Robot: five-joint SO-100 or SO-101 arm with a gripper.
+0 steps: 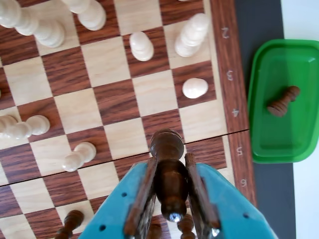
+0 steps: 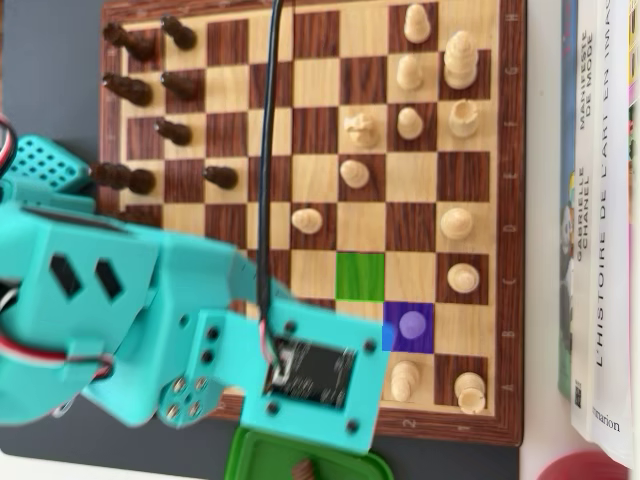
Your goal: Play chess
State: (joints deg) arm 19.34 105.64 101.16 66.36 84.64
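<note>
In the wrist view my teal gripper [image 1: 170,160] is shut on a dark brown chess piece [image 1: 168,174], held lengthwise between the two fingers, with its round base poking out above the chessboard [image 1: 114,99] near the row marked 5. White pieces [image 1: 194,87] stand on the squares beyond. In the overhead view the teal arm [image 2: 200,320] covers the board's lower left and hides the jaws. Dark pieces [image 2: 130,90] line the left side and white pieces [image 2: 458,222] the right. One square is tinted green [image 2: 360,276] and one purple [image 2: 408,326].
A green tray [image 1: 279,144] lies beside the board on a dark mat, with one dark pawn [image 1: 282,102] lying in it; its edge [image 2: 250,462] shows at the bottom of the overhead view. Books [image 2: 600,200] are stacked along the right side.
</note>
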